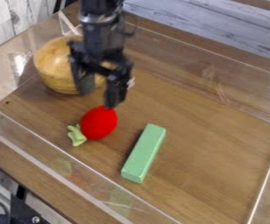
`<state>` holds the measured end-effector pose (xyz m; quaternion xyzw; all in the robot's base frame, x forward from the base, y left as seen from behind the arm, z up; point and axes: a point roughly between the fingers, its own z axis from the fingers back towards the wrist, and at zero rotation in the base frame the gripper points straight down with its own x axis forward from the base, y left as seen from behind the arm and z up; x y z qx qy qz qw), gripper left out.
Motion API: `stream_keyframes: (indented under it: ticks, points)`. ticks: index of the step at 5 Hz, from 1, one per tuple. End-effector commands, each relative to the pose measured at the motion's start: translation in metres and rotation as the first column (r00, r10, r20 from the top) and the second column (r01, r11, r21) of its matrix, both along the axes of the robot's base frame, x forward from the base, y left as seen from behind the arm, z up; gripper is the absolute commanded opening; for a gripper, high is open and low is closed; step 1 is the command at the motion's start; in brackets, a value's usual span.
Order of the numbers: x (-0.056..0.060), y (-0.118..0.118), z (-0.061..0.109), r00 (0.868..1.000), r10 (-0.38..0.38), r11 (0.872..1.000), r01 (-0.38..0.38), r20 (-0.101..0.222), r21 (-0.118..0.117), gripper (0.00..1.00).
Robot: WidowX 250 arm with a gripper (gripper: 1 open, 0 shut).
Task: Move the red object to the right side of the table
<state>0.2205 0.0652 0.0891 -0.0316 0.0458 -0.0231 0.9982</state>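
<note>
The red object (97, 122), a small rounded strawberry-like toy with a pale green stem at its lower left, lies on the dark wood-grain table (208, 109) left of centre. My gripper (99, 85) hangs just above and behind it, pointing down. Its two black fingers stand apart with nothing between them, so it is open. The fingertips are a little above the toy's top and do not touch it.
A wooden bowl (53, 66) stands at the back left, partly hidden behind the gripper. A long green block (145, 152) lies to the right of the red toy. Low clear acrylic walls (55, 166) edge the tabletop.
</note>
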Motion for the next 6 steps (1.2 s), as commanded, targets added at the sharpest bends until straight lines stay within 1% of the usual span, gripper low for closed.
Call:
stream_keyframes:
  ticks: [1, 2, 3, 4, 5, 6]
  points:
    - [-0.001, -0.007, -0.005, 0.998, 0.030, 1.000, -0.030, 0.054, 0.007, 1.00]
    - [0.000, -0.023, -0.017, 0.995, 0.073, 0.997, -0.074, 0.064, 0.009, 1.00]
    - [0.010, -0.033, -0.007, 0.996, 0.038, 0.999, -0.039, 0.082, 0.010, 1.00]
    - [0.018, -0.035, 0.005, 0.996, -0.005, 1.000, 0.005, 0.086, 0.003, 1.00]
    - [0.015, -0.026, 0.008, 0.996, -0.021, 1.000, 0.021, 0.083, -0.010, 1.00]
    - [0.009, -0.019, 0.006, 0.998, -0.003, 1.000, 0.004, 0.070, -0.017, 1.00]
